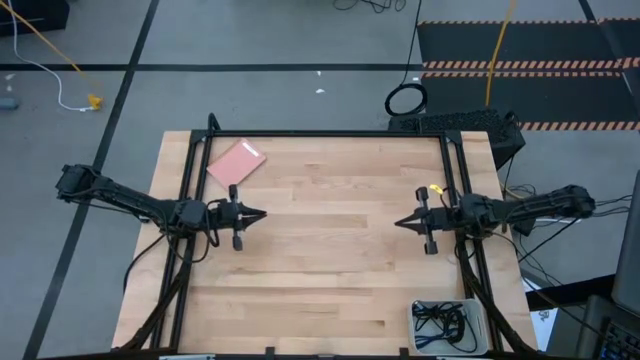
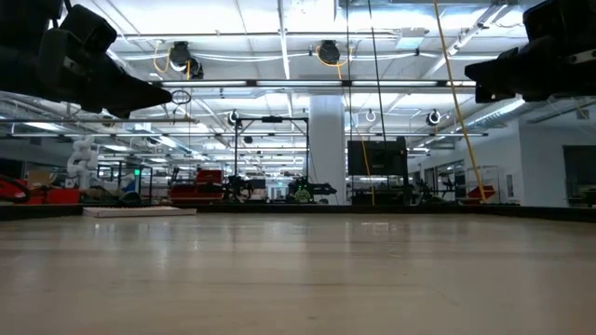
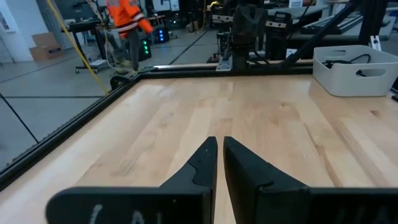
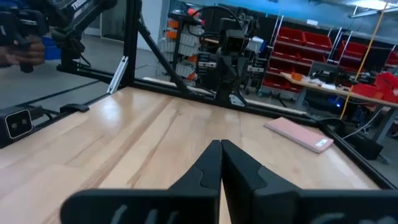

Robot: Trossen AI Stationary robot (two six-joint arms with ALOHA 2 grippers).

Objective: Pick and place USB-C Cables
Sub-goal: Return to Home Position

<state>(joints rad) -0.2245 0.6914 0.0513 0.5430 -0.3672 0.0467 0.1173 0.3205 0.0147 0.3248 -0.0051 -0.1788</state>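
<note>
USB-C cables (image 1: 441,322): thin dark tangle in white bin (image 1: 450,302). L tool (image 1: 262,213) & R tool (image 1: 398,223) both pinched together.

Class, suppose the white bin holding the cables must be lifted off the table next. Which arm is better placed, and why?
Right. The bin sits in the table corner on the robot's right, nearer the right tool; the left tool hangs across the table. Both tools are shut.

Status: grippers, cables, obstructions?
Left gripper shut, empty, left of centre. Right gripper shut, empty, facing it. Thin looped USB-C cables in white plastic bin. Flat pink pad clear of both.
</note>
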